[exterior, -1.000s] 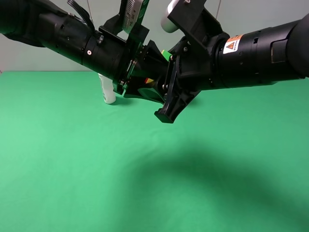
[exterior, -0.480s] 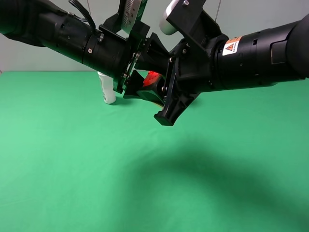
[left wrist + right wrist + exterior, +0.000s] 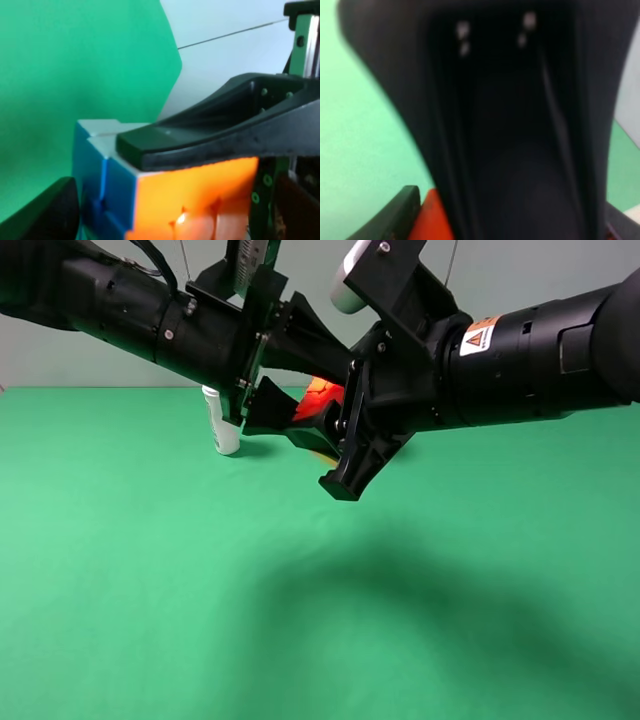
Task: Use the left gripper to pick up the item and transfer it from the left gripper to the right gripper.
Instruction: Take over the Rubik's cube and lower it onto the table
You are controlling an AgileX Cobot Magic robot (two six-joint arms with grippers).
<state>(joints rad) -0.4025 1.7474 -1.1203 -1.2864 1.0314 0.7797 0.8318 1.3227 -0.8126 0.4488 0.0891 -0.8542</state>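
Cube (image 3: 318, 396) in right gripper (image 3: 326, 416) above table (image 3: 150, 590)

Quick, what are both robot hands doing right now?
Left gripper: jaws open, holding nothing.
Right gripper: closed on the puzzle cube.

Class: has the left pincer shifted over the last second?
Yes. The left pincer has drawn back leftward and upward, covering more of the white bottle.

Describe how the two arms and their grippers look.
Both arms are black. The left arm is ribbed, with loose black cables; the left gripper has wedge-shaped black fingers. The right arm is thicker, bearing an orange-and-white warning sticker and a white knob near the right gripper.
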